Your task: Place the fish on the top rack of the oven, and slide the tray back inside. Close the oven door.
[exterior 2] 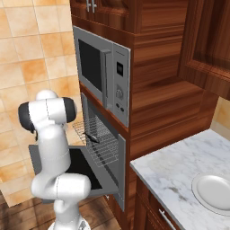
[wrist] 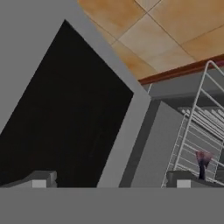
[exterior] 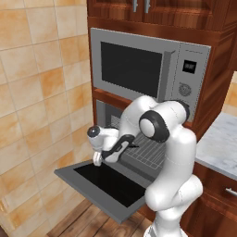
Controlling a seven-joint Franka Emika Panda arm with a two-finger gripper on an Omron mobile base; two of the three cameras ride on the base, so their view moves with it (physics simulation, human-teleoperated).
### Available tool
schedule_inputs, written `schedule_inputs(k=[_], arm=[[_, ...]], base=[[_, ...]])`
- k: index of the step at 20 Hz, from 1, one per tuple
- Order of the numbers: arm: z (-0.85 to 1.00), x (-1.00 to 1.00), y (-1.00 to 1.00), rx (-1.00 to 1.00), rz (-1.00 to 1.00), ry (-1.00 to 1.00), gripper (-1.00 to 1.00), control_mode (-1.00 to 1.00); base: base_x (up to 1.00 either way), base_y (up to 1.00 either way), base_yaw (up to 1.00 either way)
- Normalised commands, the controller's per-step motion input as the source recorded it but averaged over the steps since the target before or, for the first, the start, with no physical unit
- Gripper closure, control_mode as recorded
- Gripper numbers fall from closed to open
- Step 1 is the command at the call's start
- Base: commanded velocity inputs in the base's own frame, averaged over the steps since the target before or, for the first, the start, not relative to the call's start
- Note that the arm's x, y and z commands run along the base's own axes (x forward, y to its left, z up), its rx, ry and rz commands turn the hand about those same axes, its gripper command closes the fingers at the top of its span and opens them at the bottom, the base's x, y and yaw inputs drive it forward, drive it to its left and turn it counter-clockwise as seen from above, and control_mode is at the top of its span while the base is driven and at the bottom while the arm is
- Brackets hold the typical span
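Note:
The oven (exterior: pixel 103 112) stands open under the microwave. Its door (exterior: pixel 69 174) lies flat, dark glass facing up. The top rack (exterior: pixel 149 151), a silver wire grid, is pulled out over the door. A small dark fish (exterior 2: pixel 92 137) lies on the rack (exterior 2: pixel 99 144). My gripper (exterior: pixel 97 160) hangs open just above the door's left side, beside the rack's front corner, holding nothing. In the hand view, the open gripper (wrist: pixel 111 181) looks at the door glass (wrist: pixel 65 122), with the rack (wrist: pixel 197 131) to the right and the fish's end (wrist: pixel 202 162) showing on it.
A grey microwave (exterior: pixel 139 69) sits directly above the oven in the wooden cabinet. A tiled wall (exterior: pixel 37 92) closes the left side. To the right is a marble counter (exterior 2: pixel 179 166) with a white plate (exterior 2: pixel 215 191). The open door juts out over the wooden floor.

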Motion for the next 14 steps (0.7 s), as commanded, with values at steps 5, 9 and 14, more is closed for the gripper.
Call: schedule_inputs(k=[5,9,14], arm=[[0.01,0.0,-0.04,-0.05,0.21,-0.26,-1.0,-1.0],[0.0,0.0,-0.05,-0.08,0.27,-0.09,-1.0,-1.0],[0.01,0.0,-0.08,-0.12,0.25,0.01,-1.0,-1.0]], base=[[0.0,0.0,0.0],[0.0,0.0,0.0],[0.0,0.0,0.0]])
